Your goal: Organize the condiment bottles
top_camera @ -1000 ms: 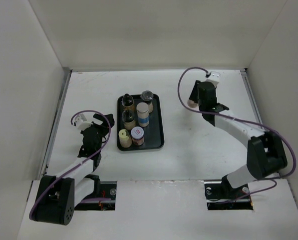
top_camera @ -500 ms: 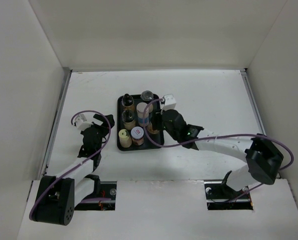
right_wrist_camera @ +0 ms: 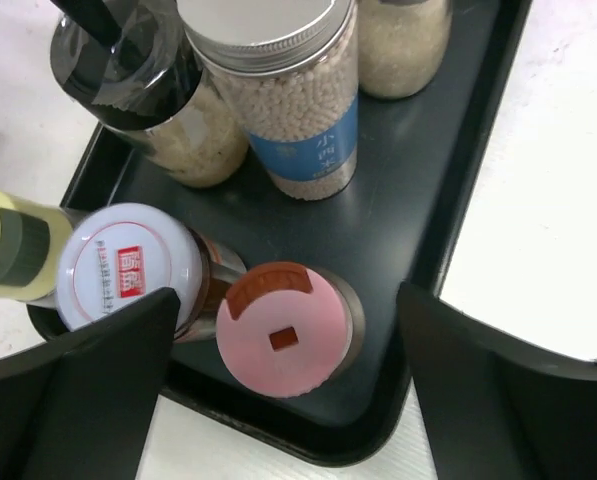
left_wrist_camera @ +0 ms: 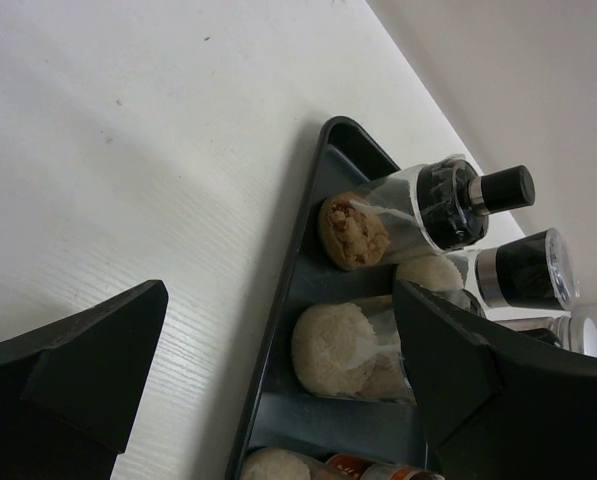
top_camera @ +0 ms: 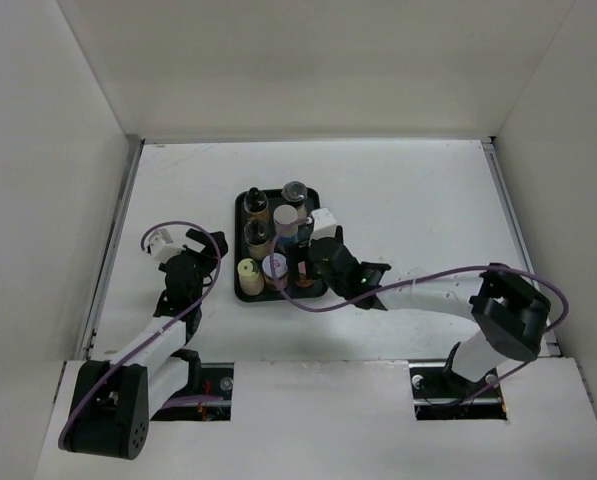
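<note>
Right gripper (right_wrist_camera: 288,295) hung spread wide over the pink-capped brown spice jar (right_wrist_camera: 283,340), which stood free in the flat black rectangular tray's (right_wrist_camera: 408,150) near right corner. Left gripper (left_wrist_camera: 278,300) gaped empty alongside. The other six condiment bottles (top_camera: 258,235) sat trayed too, so nearly finished, I'd judge.
</note>
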You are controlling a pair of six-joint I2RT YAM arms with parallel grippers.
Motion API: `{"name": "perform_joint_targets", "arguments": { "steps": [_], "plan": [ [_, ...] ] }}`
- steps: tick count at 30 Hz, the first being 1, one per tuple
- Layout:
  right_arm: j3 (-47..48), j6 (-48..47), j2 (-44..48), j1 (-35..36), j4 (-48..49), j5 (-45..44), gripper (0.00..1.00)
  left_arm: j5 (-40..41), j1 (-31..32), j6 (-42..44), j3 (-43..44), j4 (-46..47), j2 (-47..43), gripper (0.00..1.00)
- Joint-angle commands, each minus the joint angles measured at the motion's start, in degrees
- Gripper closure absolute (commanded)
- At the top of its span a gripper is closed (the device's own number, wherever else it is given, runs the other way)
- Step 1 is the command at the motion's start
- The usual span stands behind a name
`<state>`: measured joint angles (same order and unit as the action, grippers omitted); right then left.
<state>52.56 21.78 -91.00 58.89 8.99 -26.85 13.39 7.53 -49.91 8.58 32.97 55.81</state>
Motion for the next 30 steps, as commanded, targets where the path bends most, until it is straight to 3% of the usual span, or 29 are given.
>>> {"name": "perform_joint_targets", "arguments": {
  "steps": [1,10,15,19,30],
  "plan": [
    [-1.7,-0.9,6.3,0.5,5.1,-3.1,0.00,0.8,0.3,1.0,2.8,-0.1,-0.7,0.00],
    [-11.2,-1.3,20.4,-3.8,9.7,-11.1,0.00,1.7,-0.3,1.5,5.0,-4.6,-3.3,0.00],
    [-21.2,1.2,28.3,-9.1,18.4,-15.6,0.00,2.1,-0.3,2.7,6.6,-7.4,-4.4,0.00],
    [-27.0,6.2,33.4,-14.9,19.9,-16.0,0.00,3.0,-0.9,2.7,7.3,-10.2,-4.4,0.00],
    [-30.5,14.0,31.9,-19.3,20.8,-12.0,0.00,4.7,-2.6,3.1,14.4,-19.6,-3.7,0.00]
  ]
}}
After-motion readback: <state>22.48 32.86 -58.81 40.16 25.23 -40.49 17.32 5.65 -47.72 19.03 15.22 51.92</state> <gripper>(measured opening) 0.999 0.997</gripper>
